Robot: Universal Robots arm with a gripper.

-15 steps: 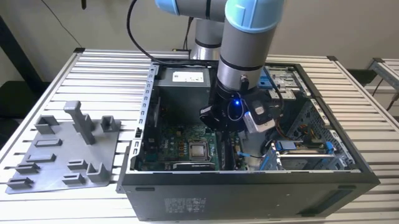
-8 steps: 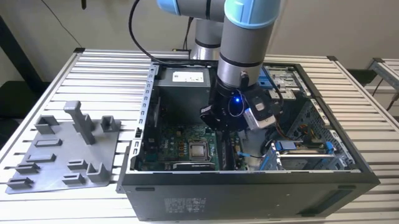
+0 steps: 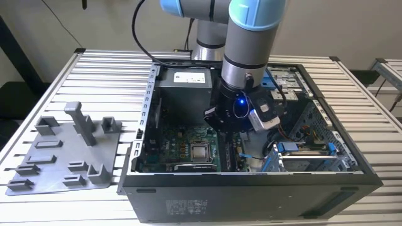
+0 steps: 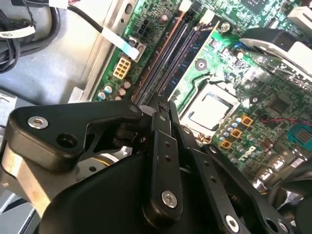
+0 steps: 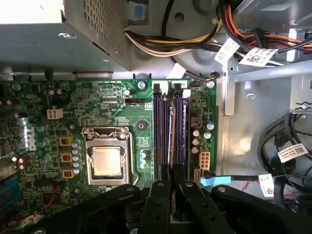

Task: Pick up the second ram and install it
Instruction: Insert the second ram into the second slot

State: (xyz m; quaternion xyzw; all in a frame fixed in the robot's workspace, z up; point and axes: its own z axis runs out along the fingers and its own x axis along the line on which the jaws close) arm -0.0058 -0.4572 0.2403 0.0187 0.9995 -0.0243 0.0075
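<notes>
Exterior view high above case (image 3: 251,188); both wrist views close over motherboard (image 5: 97,107).

An open computer case (image 3: 351,155) is lying on the slatted surface (image 3: 107,70), baring its green motherboard (image 5: 112,102); a grey holder tray (image 3: 63,160) is sitting beside it.

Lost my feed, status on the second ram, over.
Gripper shut on the second ram, over the memory slots inside the computer case. Stick upright, edge-on. Nothing blocking the slots.
</notes>
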